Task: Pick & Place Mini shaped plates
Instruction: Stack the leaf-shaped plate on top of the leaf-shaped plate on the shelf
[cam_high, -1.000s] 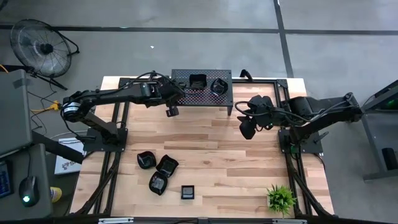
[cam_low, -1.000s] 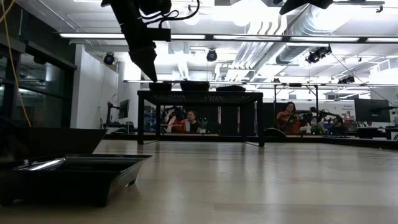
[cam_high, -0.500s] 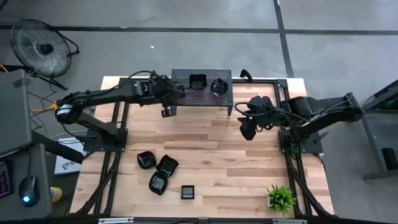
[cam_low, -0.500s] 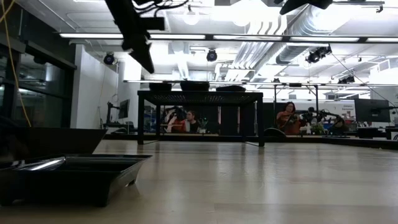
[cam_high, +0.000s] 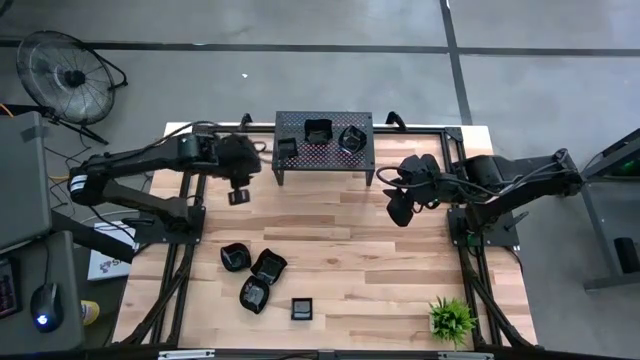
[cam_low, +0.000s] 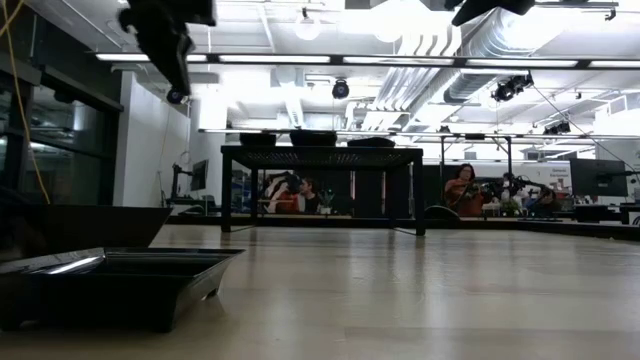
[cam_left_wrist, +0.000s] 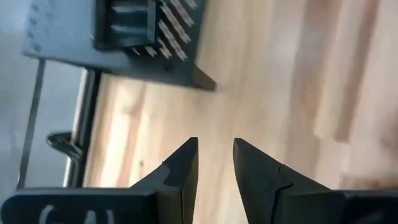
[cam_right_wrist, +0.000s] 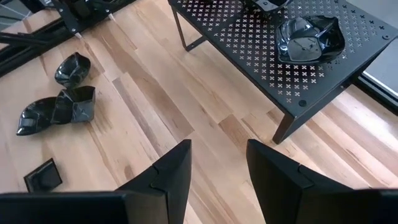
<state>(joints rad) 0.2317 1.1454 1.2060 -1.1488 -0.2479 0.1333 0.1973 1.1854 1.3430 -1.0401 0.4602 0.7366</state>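
Note:
Three mini shaped plates sit on the black perforated stand (cam_high: 324, 145): a square one (cam_high: 287, 148) at its left end, another (cam_high: 318, 130) and a rounded one (cam_high: 352, 138). Several more glossy black plates lie on the wood near the table's front: (cam_high: 234, 256), (cam_high: 268, 265), (cam_high: 254, 294) and a small square one (cam_high: 301, 308). My left gripper (cam_high: 238, 195) hangs open above bare wood, left of the stand, with nothing between its fingers (cam_left_wrist: 216, 162). My right gripper (cam_high: 397, 210) stands open above the table right of the stand, also with nothing between its fingers (cam_right_wrist: 217, 168).
The stand's legs (cam_right_wrist: 284, 127) rest on the table at the far side. A small potted plant (cam_high: 451, 318) stands at the near right corner. In the low view the nearest plates (cam_low: 110, 285) fill the left foreground. People sit in the room behind the table.
My left gripper has drawn back from the stand's left end toward the table's left edge and risen a little. The square plate at the stand's left end, hidden under the arm before, now shows resting there. My right arm has kept still.

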